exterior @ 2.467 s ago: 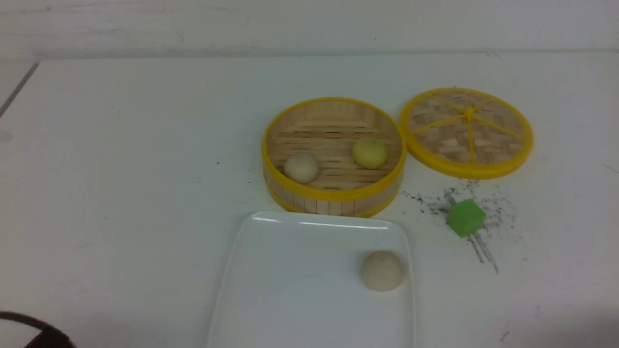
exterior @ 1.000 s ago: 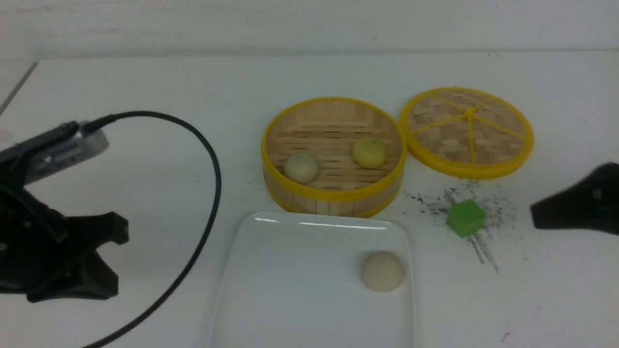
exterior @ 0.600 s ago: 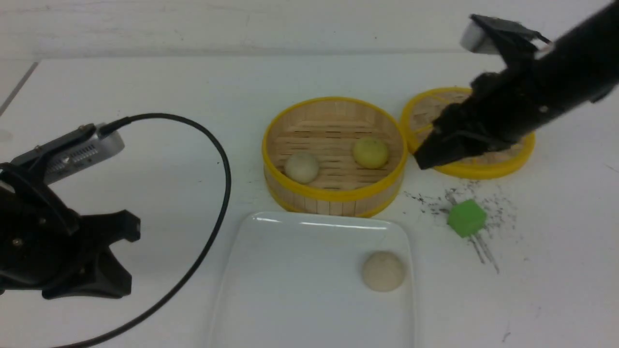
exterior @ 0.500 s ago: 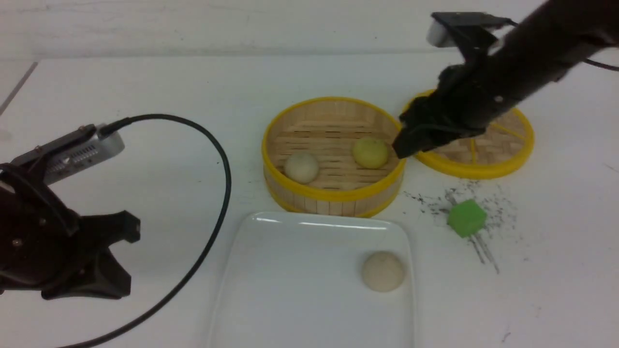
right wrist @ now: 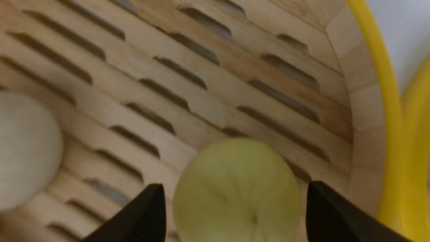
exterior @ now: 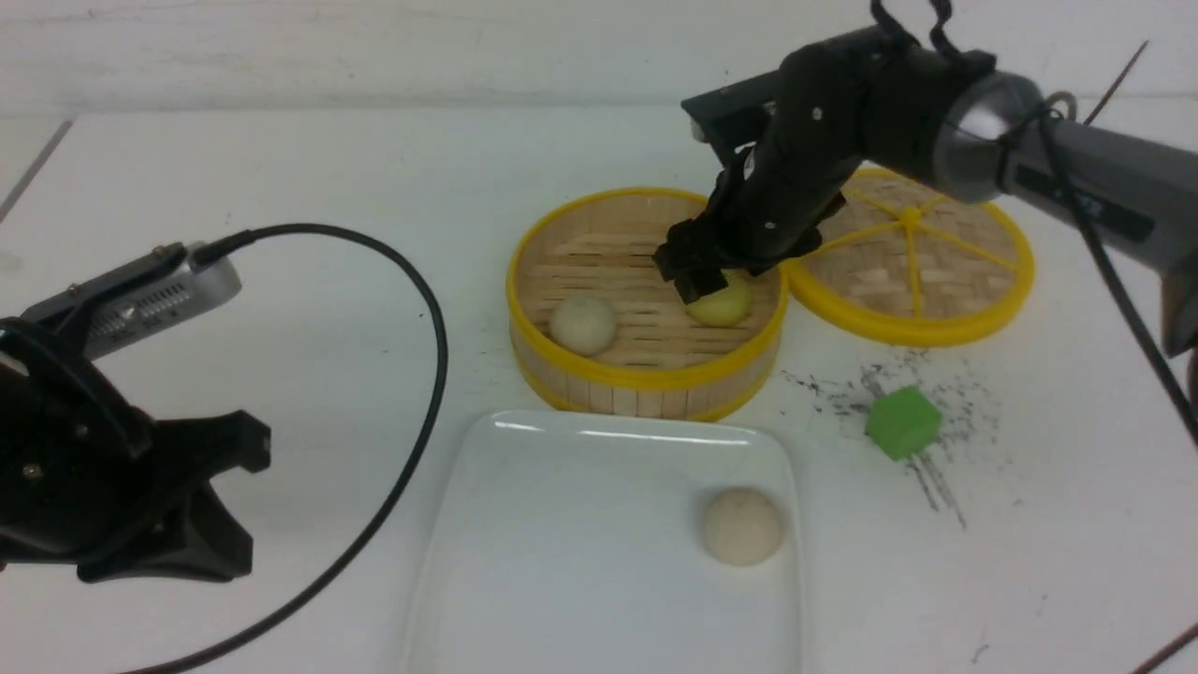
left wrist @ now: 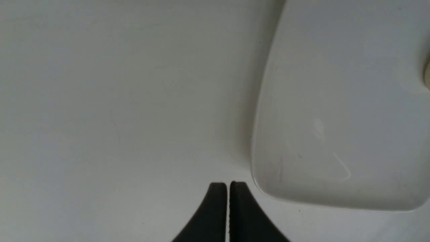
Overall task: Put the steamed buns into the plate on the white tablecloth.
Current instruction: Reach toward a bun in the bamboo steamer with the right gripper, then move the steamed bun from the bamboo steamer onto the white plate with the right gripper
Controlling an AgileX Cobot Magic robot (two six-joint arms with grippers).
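Note:
A pale yellow steamed bun point(exterior: 723, 304) point(right wrist: 237, 188) lies in the bamboo steamer with an off-white bun point(exterior: 582, 324) point(right wrist: 27, 148) beside it. My right gripper point(exterior: 707, 281) point(right wrist: 235, 186) is down inside the steamer, open, one finger on each side of the yellow bun with a thin gap at each. Another off-white bun point(exterior: 742, 526) rests on the white plate point(exterior: 562, 580) point(left wrist: 336, 101), which lies on the white tablecloth point(exterior: 281, 187). My left gripper point(left wrist: 228, 184) is shut and empty, just off the plate's left edge.
The steamer basket point(exterior: 646, 379) stands behind the plate. Its woven lid point(exterior: 908, 257) lies to the right, partly under my right arm. A green cube point(exterior: 900, 421) sits among dark specks. My left arm point(exterior: 112, 496) and its black cable point(exterior: 416, 393) fill the near left.
My right arm came in from the right, crossed the lid and dropped into the steamer while its jaws opened round the yellow bun. The left arm entered at the near left and has settled.

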